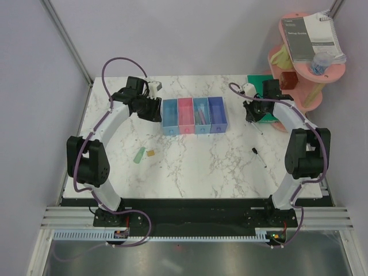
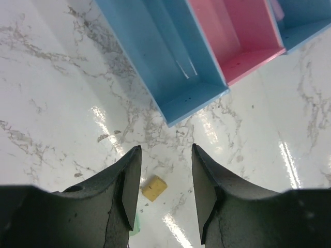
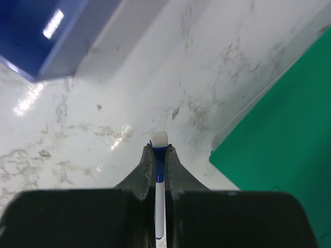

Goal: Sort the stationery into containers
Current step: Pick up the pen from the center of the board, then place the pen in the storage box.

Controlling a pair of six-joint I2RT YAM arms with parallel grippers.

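Four joined bins stand at the table's middle back: light blue (image 1: 169,115), pink (image 1: 185,115), light blue (image 1: 200,115) with a pinkish stick inside, and dark blue (image 1: 217,114). My left gripper (image 1: 150,109) is open and empty just left of them. In the left wrist view its fingers (image 2: 166,155) frame a tan block (image 2: 154,187) lying on the table below. A green marker (image 1: 140,154) lies beside the block (image 1: 150,153). My right gripper (image 1: 253,112) is shut on a white and blue pen (image 3: 160,178), right of the dark blue bin (image 3: 41,31). A black pen (image 1: 257,155) lies front right.
A green mat (image 3: 289,129) lies close to the right of my right gripper. A pink tiered shelf (image 1: 305,69) with a spiral booklet (image 1: 313,37) stands at the back right corner. The light blue (image 2: 170,67) and pink (image 2: 238,36) bins lie just beyond the left fingers.
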